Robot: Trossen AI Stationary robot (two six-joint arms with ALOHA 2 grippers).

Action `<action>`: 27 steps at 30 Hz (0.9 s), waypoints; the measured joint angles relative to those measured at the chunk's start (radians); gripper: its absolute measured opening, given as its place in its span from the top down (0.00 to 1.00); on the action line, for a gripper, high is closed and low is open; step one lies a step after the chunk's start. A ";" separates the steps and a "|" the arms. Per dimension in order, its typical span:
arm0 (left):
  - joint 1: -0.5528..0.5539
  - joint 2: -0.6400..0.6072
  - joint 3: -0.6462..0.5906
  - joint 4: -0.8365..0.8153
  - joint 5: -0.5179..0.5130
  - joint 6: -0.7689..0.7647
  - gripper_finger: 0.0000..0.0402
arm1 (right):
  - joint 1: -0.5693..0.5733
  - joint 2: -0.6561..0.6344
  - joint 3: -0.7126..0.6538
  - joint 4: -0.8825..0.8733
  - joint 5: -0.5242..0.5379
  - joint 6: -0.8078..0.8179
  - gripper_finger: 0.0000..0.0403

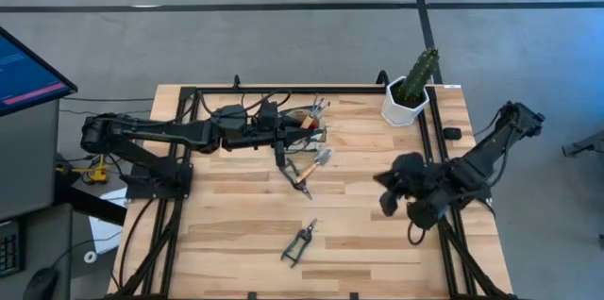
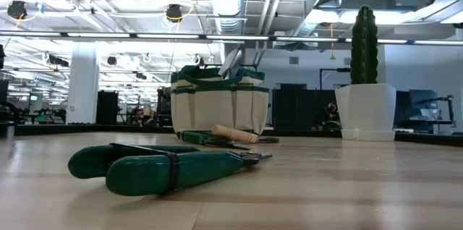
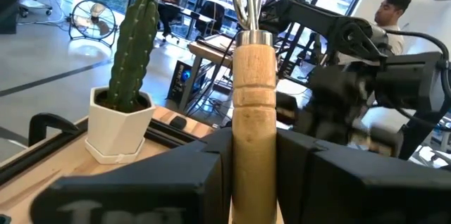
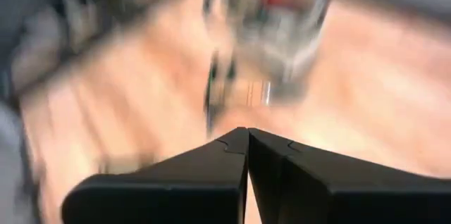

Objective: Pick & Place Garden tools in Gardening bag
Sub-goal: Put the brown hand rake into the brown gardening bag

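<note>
We see the left gripper (image 3: 252, 160) clamping a wooden-handled metal hand fork (image 3: 252, 76) above the cream, green-trimmed fabric gardening bag (image 2: 219, 103) at the table's far edge; next, we judge, lower and release.

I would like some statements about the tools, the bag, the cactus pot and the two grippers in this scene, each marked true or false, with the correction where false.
1. The left gripper is closed on a wooden-handled tool. True.
2. The pruning shears lie inside the gardening bag. False: they lie on the table, apart from the bag and nearer the front edge.
3. The right gripper is shut and holds nothing. True.
4. The cactus pot has tipped over. False: it stands upright near the far right corner of the table.
5. Some tools lie on the table beside the bag. True.
</note>
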 joint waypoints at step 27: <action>0.000 -0.027 -0.001 -0.037 -0.003 -0.004 0.88 | -0.559 -0.009 -0.243 0.926 -0.748 -0.923 1.00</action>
